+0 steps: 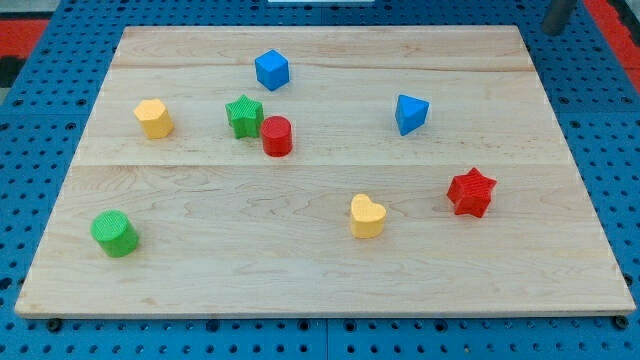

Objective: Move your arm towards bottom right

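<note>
My tip (551, 29) shows at the view's top right, just past the wooden board's (300, 280) top right corner, far from every block. The nearest block is a blue angular block (410, 113), down and to the left of the tip. A red star (471, 192) lies at the right, and a yellow heart (367, 215) to its lower left. A blue cube (271, 69) sits near the top middle. A green star (244, 115) touches a red cylinder (277, 136). A yellow hexagon (153, 118) is at the left and a green cylinder (115, 233) at the bottom left.
The board rests on a blue perforated surface (40, 160) that surrounds it. Red areas (30, 35) show at the top corners of the view.
</note>
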